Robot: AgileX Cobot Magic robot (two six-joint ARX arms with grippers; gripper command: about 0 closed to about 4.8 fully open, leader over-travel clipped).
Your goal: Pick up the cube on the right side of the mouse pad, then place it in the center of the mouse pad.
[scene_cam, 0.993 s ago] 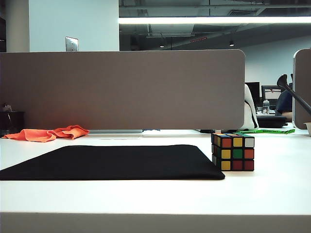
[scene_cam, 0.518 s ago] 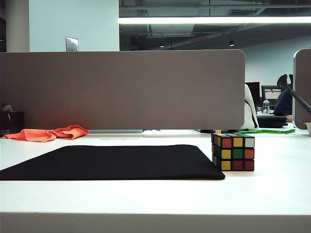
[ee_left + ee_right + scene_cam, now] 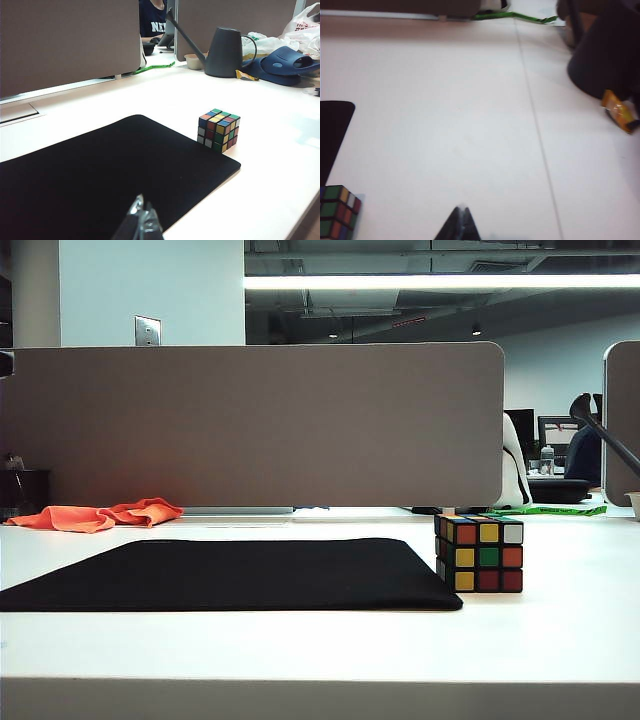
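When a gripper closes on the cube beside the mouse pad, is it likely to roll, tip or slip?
The cube sits flat on the table at the mouse pad's right edge, so it probably won't roll or tip. Its stickers look glossy, so it may slip slightly. Being a layered puzzle, an off-centre squeeze could perhaps twist it.

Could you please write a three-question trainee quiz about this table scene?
1. True or false: the cube sits at the centre of the pad.
2. The cloth is: A) green B) orange C) white.
3. Fill in: both hands, left and right, have fingertips that are ____.

Key: 1 false, it stands off the pad's right edge; 2 B; 3 shut, holding nothing, away from the cube.
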